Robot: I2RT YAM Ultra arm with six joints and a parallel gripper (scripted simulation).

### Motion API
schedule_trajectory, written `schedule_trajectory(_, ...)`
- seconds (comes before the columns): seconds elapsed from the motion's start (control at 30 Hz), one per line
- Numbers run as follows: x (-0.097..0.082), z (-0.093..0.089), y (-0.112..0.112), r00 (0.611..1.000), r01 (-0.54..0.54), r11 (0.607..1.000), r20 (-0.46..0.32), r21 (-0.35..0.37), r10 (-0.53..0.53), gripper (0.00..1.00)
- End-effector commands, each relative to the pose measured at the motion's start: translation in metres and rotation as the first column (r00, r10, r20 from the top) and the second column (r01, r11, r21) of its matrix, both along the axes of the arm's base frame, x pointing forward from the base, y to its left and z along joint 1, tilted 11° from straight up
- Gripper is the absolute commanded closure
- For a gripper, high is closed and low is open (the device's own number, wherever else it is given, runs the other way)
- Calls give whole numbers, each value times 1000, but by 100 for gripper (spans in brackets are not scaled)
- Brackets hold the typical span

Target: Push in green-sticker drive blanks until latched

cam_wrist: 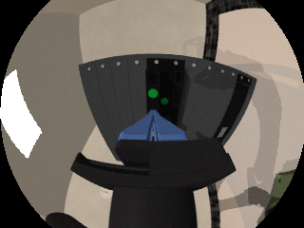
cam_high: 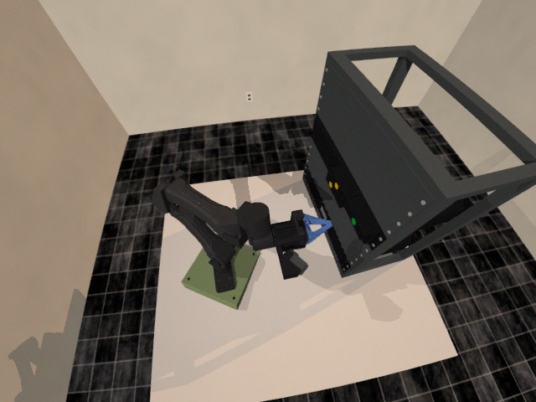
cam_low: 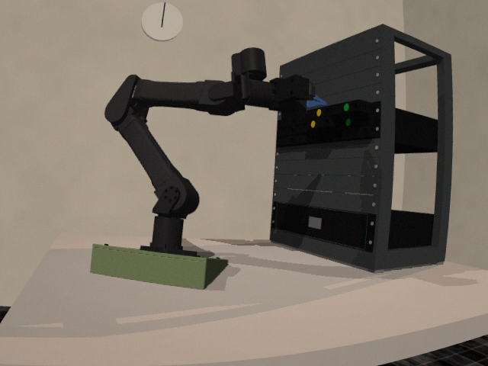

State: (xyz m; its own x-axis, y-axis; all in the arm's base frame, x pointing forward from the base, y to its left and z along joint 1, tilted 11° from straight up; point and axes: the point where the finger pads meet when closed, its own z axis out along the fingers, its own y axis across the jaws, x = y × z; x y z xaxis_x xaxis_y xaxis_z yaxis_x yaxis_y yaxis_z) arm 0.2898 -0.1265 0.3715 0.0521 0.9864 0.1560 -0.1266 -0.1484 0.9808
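Note:
The rack [cam_high: 469,104] [cam_low: 384,177] [cam_wrist: 104,95] stands upright with a black drive bay across its front. One bright green sticker [cam_high: 353,221] [cam_low: 345,107] [cam_wrist: 153,93] is on an upper blank; a darker, shaded green sticker [cam_low: 348,122] [cam_wrist: 164,101] is on a blank below it. Two yellow stickers, an upper one [cam_low: 319,112] and a lower one [cam_low: 313,123], are farther along the bay. How far each blank stands out is too dark to tell. My gripper [cam_high: 331,224] [cam_low: 326,103] [cam_wrist: 153,113] is shut and empty, its blue fingertips in front of the bay, apart from the green stickers.
A black unit with a pale label [cam_low: 315,222] is low in the rack. Grey panels fill the front above and below the bay. The arm stands on a green base block [cam_high: 198,276] [cam_low: 149,265] on the pale table [cam_high: 302,346] [cam_low: 275,322].

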Motion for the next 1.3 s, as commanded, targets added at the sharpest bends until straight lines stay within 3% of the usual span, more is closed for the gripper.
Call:
schedule_trajectory(0.0, -12, -9, 6, 999, -33, 999, -23, 20, 34, 100)
schedule_trajectory(0.23, -18, 11, 8, 999, -33, 999, 4, -13, 33, 100)
schedule_trajectory(0.5, -22, 13, 7, 999, -33, 999, 3, -19, 33, 100)
schedule_trajectory(0.57, -11, 5, 4, 999, -47, 999, -19, 5, 47, 100)
schedule_trajectory(0.67, 0, 11, 3, 999, -40, 999, -1, -15, 40, 100)
schedule_trajectory(0.9, 46, 15, 2, 999, -40, 999, 0, -14, 40, 100)
schedule_trajectory(1.27, 45, 23, 5, 999, -39, 999, 18, -27, 39, 100)
